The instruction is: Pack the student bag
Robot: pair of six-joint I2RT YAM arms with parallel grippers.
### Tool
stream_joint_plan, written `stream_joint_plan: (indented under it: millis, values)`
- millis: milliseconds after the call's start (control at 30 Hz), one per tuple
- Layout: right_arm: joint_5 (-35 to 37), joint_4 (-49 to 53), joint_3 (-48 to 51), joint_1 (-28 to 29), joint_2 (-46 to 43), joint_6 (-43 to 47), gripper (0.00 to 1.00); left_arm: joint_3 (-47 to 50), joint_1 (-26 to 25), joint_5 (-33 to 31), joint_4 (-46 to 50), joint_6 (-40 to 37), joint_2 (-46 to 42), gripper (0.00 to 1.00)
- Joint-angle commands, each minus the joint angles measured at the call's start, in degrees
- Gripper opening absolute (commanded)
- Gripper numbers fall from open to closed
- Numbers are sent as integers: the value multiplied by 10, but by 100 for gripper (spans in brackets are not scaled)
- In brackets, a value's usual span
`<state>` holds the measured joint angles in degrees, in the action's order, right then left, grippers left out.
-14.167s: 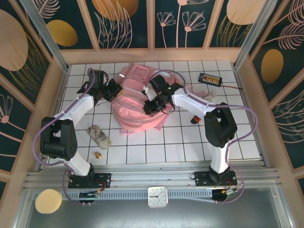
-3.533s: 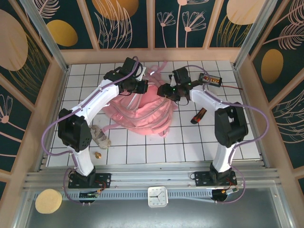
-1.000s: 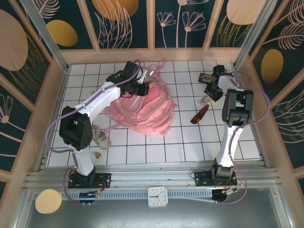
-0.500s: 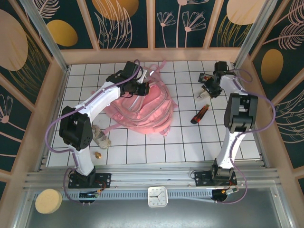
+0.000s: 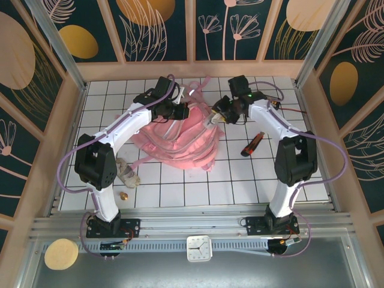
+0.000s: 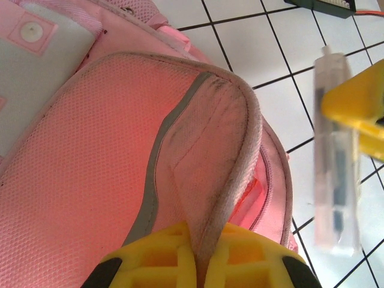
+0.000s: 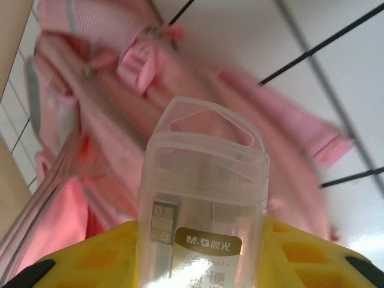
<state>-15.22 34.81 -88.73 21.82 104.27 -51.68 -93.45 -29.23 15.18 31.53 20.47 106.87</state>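
L gripper fingers clamped tight on piped flap edge of student bag. R gripper fingers part-closed on clear case w/ M&G label, case sticking out past fingertips, over bag's far-right side. Bag sits on far half of table, btwn both arms. Orange knife lies right of bag, not touching
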Motion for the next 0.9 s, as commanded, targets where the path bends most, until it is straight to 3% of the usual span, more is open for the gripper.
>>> stream_joint_plan:
  millis: [0, 267, 400, 500, 700, 867]
  values:
    - [-3, -8, -52, 21, 27, -37, 37, -11, 1, 24, -59, 18, -29, 0]
    - [22, 19, -155, 66, 123, -52, 38, 7, -3, 26, -75, 26, -43, 0]
    - [19, 6, -157, 76, 149, -68, 38, 17, -3, 20, -82, 31, -53, 0]
    - [-7, -20, -159, 84, 160, -87, 47, 28, -3, 16, -84, 31, -59, 0]
    - [-50, -92, -105, 88, 118, -86, 60, 62, -3, 10, -94, 21, -63, 0]
    - [-71, -124, -32, 70, 83, -84, 57, 95, -3, -1, -101, 2, -53, 0]
